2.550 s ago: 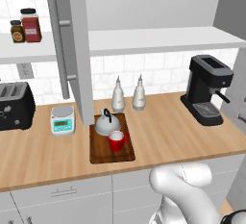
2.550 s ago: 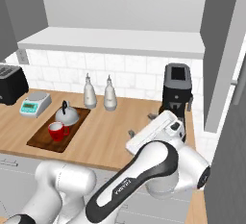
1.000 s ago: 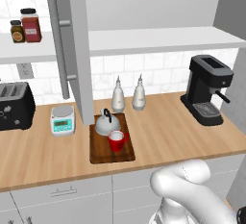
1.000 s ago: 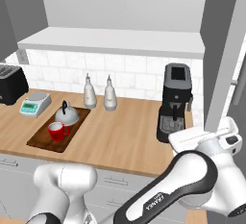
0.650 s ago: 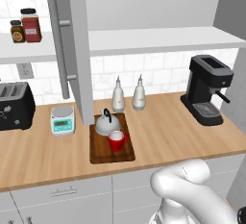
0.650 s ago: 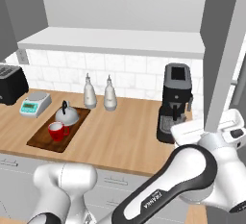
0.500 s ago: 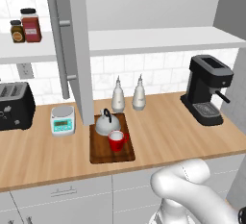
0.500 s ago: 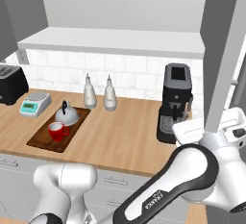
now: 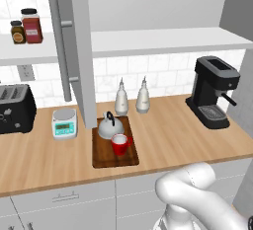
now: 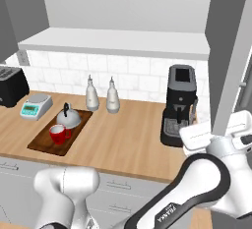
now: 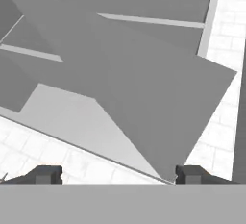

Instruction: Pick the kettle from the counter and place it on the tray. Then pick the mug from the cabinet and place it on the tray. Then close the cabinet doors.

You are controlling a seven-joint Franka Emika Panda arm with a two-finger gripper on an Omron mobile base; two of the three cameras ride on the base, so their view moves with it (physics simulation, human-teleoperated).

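We count one kettle (image 9: pixel 108 127) and one mug (image 9: pixel 119 144), both sitting on one tray (image 9: pixel 103 156) on the counter (image 9: pixel 163 135). The kettle is small, round and silver with a black handle. The mug is bright red and touches the kettle's front. Two white bottles (image 9: pixel 121 99) stand behind the tray. One grey cabinet door (image 9: pixel 74 51) hangs open above it. Our gripper (image 11: pixel 116 174) has its fingertips (image 11: pixel 45 174) far apart and holds nothing
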